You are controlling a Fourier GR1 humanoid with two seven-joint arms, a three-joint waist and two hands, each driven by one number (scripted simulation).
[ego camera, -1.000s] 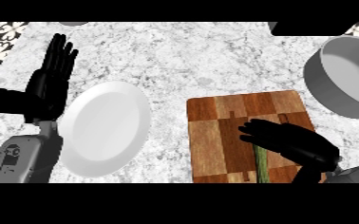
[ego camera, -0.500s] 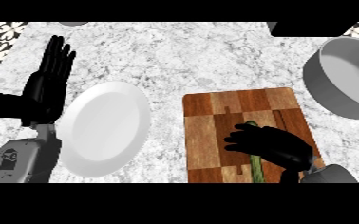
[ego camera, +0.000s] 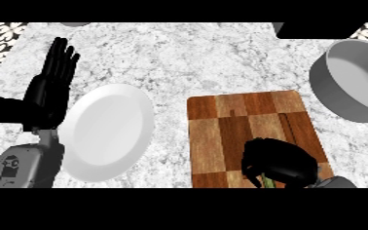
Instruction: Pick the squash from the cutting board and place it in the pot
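My left hand rests open at the desk's left edge, fingers straight and pointing up. Just beside it lies a white plate, near the front left. Further right sits the wooden cutting board at the front edge. My right hand is on the board's front right part, fingers curled round the green squash, of which only a sliver shows below my palm. The grey pot stands at the right edge, well apart.
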